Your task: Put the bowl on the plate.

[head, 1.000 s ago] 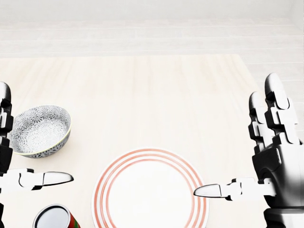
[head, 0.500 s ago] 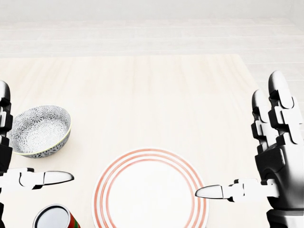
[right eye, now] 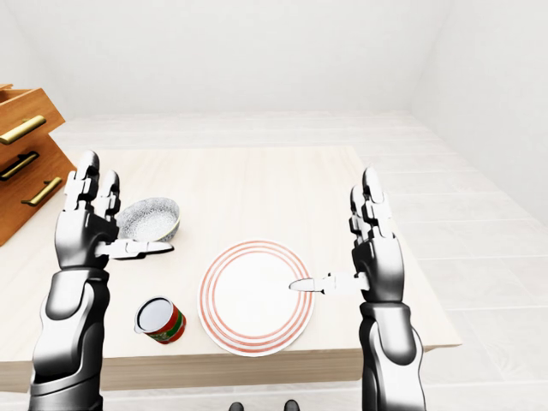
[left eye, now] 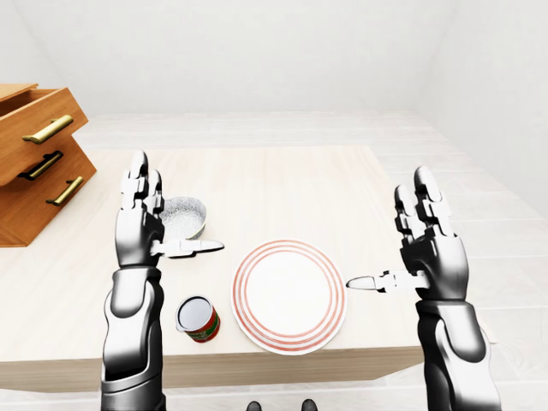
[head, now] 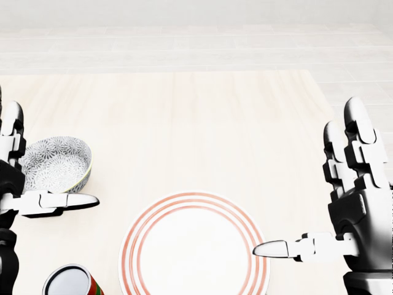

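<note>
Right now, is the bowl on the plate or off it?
Off. The patterned bowl sits upright on the wooden table, left of the red-ringed plate in the head view, with bare table between them.

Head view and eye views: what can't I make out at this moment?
Can: head view's bottom edge cuts it; label too small to read in the eye views.
Plate: its lower rim is off the head view's bottom edge.
Left hand: partly off the head view's left edge; whether its thumb touches the bowl cannot be told.
Drawer unit: cut by the eye views' left edge.
</note>
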`<state>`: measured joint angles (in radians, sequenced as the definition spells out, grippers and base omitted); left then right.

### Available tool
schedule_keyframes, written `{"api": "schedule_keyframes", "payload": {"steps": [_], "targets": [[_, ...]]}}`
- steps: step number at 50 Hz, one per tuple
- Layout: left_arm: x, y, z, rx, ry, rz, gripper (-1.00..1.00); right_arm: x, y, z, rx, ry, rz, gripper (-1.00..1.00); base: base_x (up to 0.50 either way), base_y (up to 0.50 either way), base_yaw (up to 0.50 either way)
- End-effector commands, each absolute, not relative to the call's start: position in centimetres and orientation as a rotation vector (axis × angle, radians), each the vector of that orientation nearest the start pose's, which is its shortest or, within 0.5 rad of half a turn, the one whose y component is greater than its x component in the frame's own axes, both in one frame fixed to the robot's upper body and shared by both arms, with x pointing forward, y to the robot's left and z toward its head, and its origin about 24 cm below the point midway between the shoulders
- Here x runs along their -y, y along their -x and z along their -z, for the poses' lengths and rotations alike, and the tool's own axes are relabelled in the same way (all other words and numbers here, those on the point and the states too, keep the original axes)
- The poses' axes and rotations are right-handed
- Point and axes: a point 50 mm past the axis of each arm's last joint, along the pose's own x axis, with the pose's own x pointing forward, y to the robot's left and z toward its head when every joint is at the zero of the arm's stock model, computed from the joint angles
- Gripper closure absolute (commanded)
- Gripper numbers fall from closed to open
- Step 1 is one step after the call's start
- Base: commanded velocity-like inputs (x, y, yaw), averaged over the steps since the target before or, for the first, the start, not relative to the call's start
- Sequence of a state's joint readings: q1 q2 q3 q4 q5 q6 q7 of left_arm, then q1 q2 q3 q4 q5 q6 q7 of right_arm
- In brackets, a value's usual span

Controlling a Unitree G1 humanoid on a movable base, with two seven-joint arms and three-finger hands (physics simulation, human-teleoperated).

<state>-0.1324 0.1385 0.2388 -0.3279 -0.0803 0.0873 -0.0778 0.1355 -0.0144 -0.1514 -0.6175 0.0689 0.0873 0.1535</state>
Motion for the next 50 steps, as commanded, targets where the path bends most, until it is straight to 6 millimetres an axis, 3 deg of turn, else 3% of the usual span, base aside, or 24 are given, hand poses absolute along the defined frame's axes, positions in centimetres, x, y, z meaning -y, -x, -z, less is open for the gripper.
{"api": "schedule_keyframes", "payload": {"steps": [1, 10, 20, 35, 50], "targets": [[-21.5, -27.0, -14.7, 0.348, -0.156, -0.123, -1.0, 18.4, -21.0, -13.5, 0.357, 0.025, 0.005, -1.0, 0.0, 0.0, 0.0], [-22.7, -28.0, -15.7, 0.366, -0.184, -0.164, -1.0, 18.6, -20.8, -13.4, 0.351, 0.023, 0.007, -1.0, 0.0, 0.0, 0.0], [-23.6, -30.5, -14.7, 0.277, -0.189, -0.191, -1.0, 18.8, -20.6, -13.6, 0.362, 0.028, 0.009, -1.0, 0.0, 0.0, 0.0], [-23.8, -31.2, -16.3, 0.308, -0.294, -0.183, -1.0, 19.0, -20.7, -14.2, 0.388, 0.035, 0.011, -1.0, 0.0, 0.0, 0.0], [-23.9, -32.0, -16.7, 0.285, -0.431, -0.196, -1.0, 19.2, -20.4, -14.2, 0.388, 0.025, 0.009, -1.0, 0.0, 0.0, 0.0]]}}
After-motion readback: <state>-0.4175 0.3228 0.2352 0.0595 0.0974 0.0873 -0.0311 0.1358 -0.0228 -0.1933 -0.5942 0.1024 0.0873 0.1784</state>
